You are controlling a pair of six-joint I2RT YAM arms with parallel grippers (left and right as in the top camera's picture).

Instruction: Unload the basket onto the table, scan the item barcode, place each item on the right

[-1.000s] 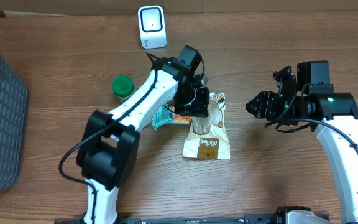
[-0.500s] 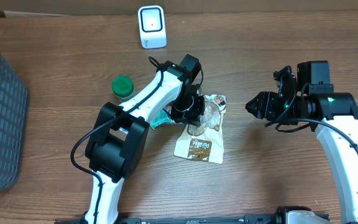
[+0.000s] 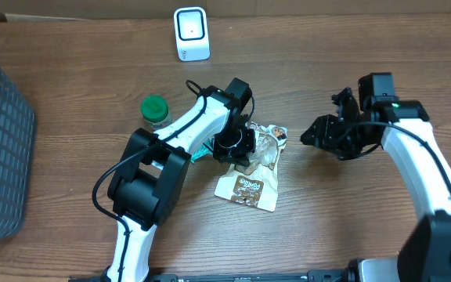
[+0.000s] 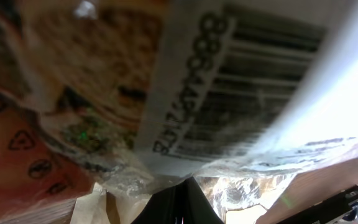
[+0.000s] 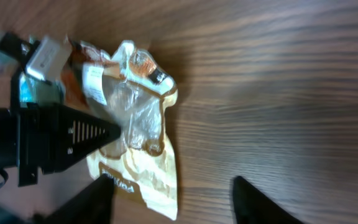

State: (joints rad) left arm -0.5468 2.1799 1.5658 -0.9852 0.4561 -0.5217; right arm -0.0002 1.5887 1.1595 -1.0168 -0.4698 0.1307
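White shells, black joints, black cables looped alongside. Left arm at 7 o'clock; right arm at 3 o'clock, green light near wrist, right gripper black.

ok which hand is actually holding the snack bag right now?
The left hand: it is shut on the snack bag at its clear upper end. The right hand is open, off to the bag's right and apart from it.

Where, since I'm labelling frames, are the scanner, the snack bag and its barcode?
scanner (image 3: 191, 33), overhead view, its white front face.
snack bag (image 3: 247, 190), overhead view, brown lower panel.
barcode (image 4: 253, 81), left wrist view, the printed bars.
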